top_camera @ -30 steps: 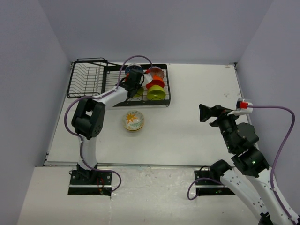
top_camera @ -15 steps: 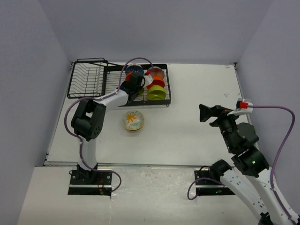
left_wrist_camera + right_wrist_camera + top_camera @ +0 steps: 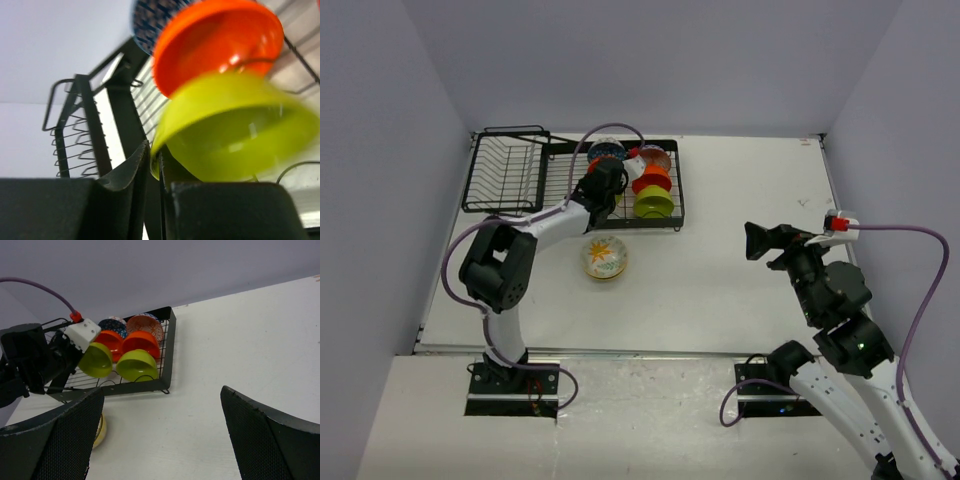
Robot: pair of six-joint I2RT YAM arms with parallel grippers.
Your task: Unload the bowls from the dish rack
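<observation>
Black wire formed the dish rack [image 3: 510,170], which was seen from the top camera at the far left of the white table [image 3: 740,190], its tilted basket section on the left and its flat section on the right. In the flat section a red-patterned bowl [image 3: 655,157], a first orange bowl [image 3: 652,180] and a free lime green bowl [image 3: 655,203] were lined up from back to front, with a blue-patterned bowl [image 3: 605,150] at the back beside them. The left pincer [image 3: 613,192] was reached into the front of that section. A cream bowl [image 3: 605,256] with a yellow flower inside was set on the table just in front of the rack. The right pincer [image 3: 755,242] was held above the table, well apart from the rack. From the left wrist, the fingers [image 3: 130,175] were seen drawn nearly together and clamped on the rim of a gripped lime green bowl [image 3: 235,130], which was blurred; a second orange bowl [image 3: 215,42] was seen close behind it. From the right wrist, the right pincer's fingers [image 3: 60,440] were seen spread wide apart with nothing between them. The gripped lime green bowl was shown at the front of the flat section, just beside the free one; whether it rested on the wires could not be told.
</observation>
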